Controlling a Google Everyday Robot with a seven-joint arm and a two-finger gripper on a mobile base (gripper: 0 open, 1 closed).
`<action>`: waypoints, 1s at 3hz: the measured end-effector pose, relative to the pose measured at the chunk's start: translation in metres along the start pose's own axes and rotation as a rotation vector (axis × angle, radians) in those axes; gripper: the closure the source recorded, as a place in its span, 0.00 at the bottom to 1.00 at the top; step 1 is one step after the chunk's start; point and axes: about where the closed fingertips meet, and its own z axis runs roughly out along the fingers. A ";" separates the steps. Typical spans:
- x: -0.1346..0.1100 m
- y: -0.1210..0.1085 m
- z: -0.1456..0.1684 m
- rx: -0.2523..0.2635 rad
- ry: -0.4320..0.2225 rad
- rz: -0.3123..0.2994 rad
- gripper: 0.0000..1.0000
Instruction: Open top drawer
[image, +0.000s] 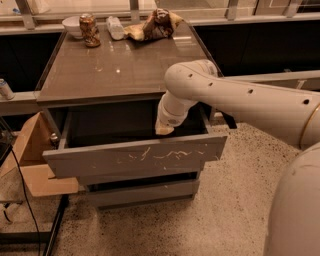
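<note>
The top drawer (135, 156) is a wide grey handleless face with squiggly white scratches. It stands pulled out from the cabinet, and its dark inside shows behind the face. My gripper (164, 129) reaches down from the white arm into the open drawer, just behind the face's top edge, right of centre. Two shorter grey drawer faces (142, 192) sit below, pushed in.
The cabinet's brown top (120, 65) carries a can (89, 29), a white bowl (73, 25), a plastic bottle (115, 27) and a crumpled bag (155, 25) at its far edge. A cardboard box (32, 160) stands left of the cabinet. Speckled floor lies to the right.
</note>
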 end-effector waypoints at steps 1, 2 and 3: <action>0.000 -0.001 0.010 -0.005 -0.011 -0.005 1.00; -0.001 -0.001 0.018 -0.023 -0.015 -0.016 1.00; -0.002 0.001 0.024 -0.060 -0.021 -0.037 0.81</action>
